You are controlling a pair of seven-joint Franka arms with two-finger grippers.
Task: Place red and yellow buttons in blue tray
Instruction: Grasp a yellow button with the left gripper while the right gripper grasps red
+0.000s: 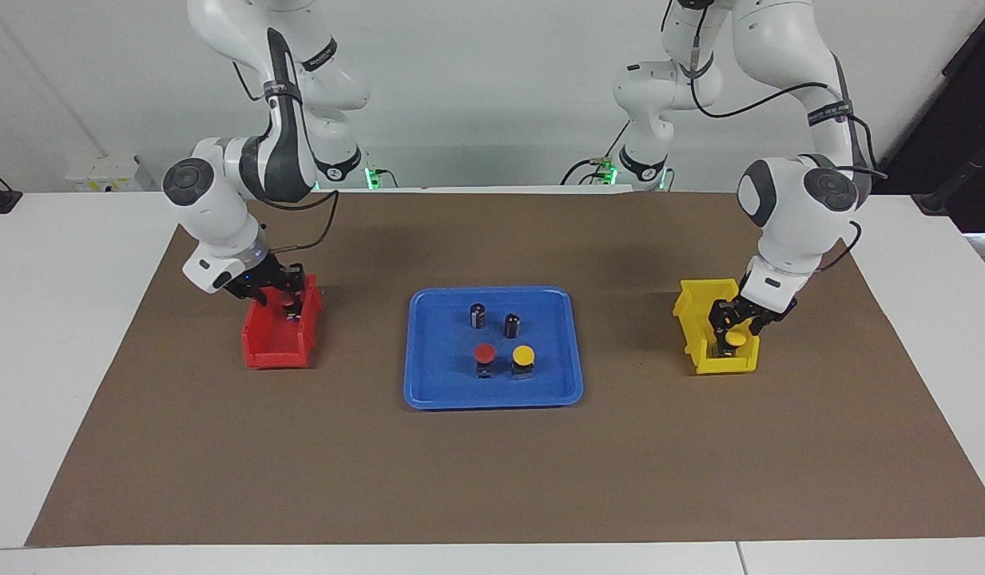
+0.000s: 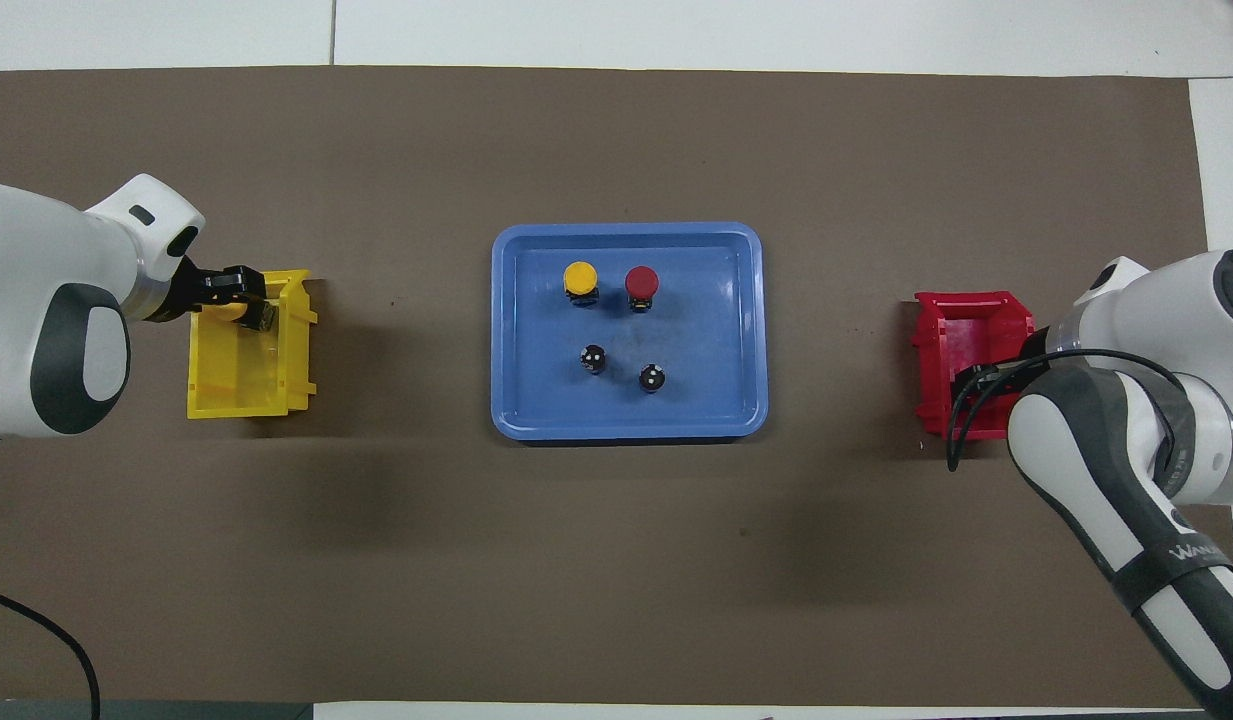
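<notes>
Your left pincer (image 1: 733,327) is down in the yellow bin (image 1: 704,361), directly over the yellow button (image 1: 735,341) with fingers straddling its cap, grip unclear; the blue tray (image 1: 428,383) lies toward the worktop's middle.

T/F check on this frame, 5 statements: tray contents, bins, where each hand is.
1. The blue tray holds one red button and one yellow button. True.
2. The two dark capless cylinders sit on the brown mat beside the tray. False: both stand in the tray, nearer the robots than the capped buttons.
3. The left hand is down in the yellow bin at a second yellow button. True.
4. The right hand hangs over the blue tray. False: it is at the red bin.
5. The red bin and yellow bin touch the tray. False: each stands apart, toward its own end of the table.
</notes>
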